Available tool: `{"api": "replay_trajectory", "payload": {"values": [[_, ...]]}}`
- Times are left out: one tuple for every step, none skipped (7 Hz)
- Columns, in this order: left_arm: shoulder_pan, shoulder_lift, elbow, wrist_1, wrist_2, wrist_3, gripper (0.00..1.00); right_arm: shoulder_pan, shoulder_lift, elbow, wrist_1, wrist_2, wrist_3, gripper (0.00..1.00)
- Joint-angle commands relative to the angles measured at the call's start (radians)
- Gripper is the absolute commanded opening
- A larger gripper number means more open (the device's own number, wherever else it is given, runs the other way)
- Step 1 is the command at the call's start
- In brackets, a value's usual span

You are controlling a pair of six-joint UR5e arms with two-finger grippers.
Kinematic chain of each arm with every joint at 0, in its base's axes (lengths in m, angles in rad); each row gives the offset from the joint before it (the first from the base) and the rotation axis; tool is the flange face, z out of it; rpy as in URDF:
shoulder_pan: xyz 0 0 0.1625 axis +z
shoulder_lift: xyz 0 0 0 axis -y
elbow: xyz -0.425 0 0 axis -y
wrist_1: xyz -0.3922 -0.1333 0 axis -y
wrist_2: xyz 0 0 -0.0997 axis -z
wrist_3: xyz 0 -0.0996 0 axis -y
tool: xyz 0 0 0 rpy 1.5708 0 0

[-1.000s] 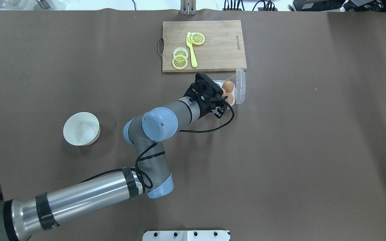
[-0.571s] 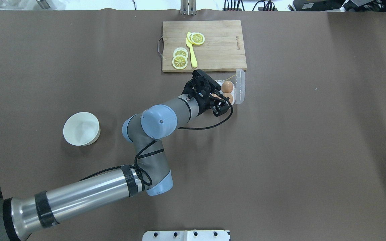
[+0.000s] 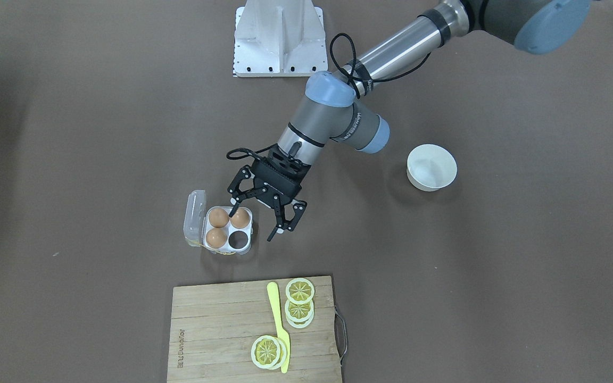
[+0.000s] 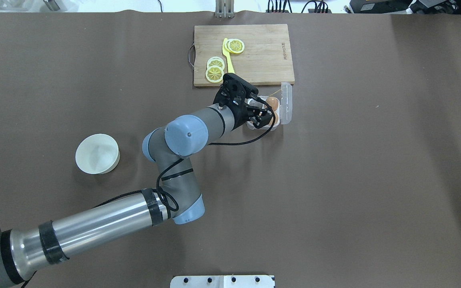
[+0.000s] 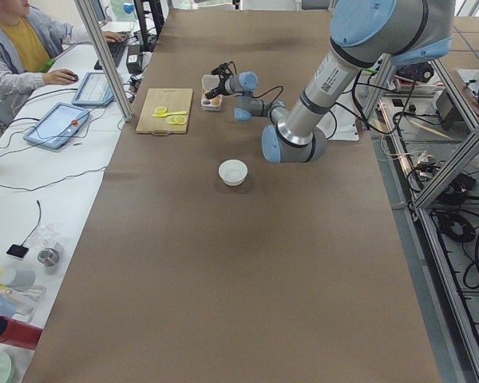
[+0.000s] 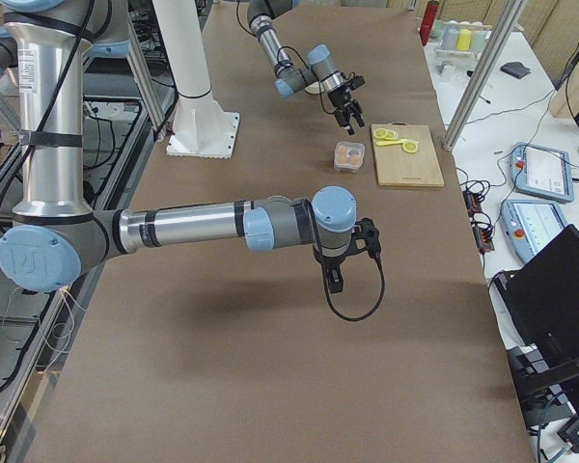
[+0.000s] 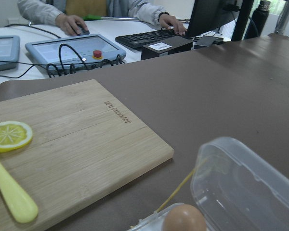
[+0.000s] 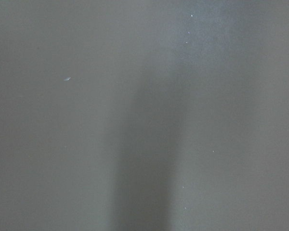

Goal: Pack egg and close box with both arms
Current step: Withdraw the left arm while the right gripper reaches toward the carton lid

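The box (image 3: 248,230) stands open near the cutting board, its clear lid (image 3: 193,215) folded out to the side. Three light-brown eggs sit in its cups, one of them (image 3: 240,218) right under my left fingertip; the fourth cup (image 3: 239,240) is empty. My left gripper (image 3: 256,223) is open and empty, hovering over the box's edge; from overhead the gripper (image 4: 259,112) covers half the box (image 4: 281,120). The left wrist view shows one egg (image 7: 184,219) and the lid (image 7: 245,187). My right gripper (image 6: 333,280) shows only in the exterior right view; it is empty, but I cannot tell whether it is open or closed.
A wooden cutting board (image 4: 254,56) with lemon slices (image 4: 215,74) and a yellow knife (image 4: 229,60) lies just behind the box. A white bowl (image 4: 97,154) stands far left. The white stand (image 3: 277,37) is at the robot's base. An operator sits beyond the table.
My left gripper has drawn back to the left and toward the board, off the box's middle. An egg that showed between its fingers now sits in a cup.
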Motion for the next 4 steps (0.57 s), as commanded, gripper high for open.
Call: {"api": "replay_trajectory", "payload": {"values": [[-0.202,0.086,-0.235,0.477,-0.371,-0.06,0.93,-0.056,0.059,-0.005,0.008,-0.012,0.134,1.0],[-0.305,0.154,-0.284,0.531,-0.499,-0.024,0.93,-0.102,0.097,-0.007,0.008,-0.047,0.18,1.0],[-0.416,0.255,-0.293,0.533,-0.626,0.086,0.94,-0.16,0.154,-0.009,0.009,-0.082,0.284,1.0],[-0.51,0.338,-0.29,0.544,-0.706,0.257,0.94,-0.241,0.218,-0.01,0.009,-0.12,0.403,1.0]]}}
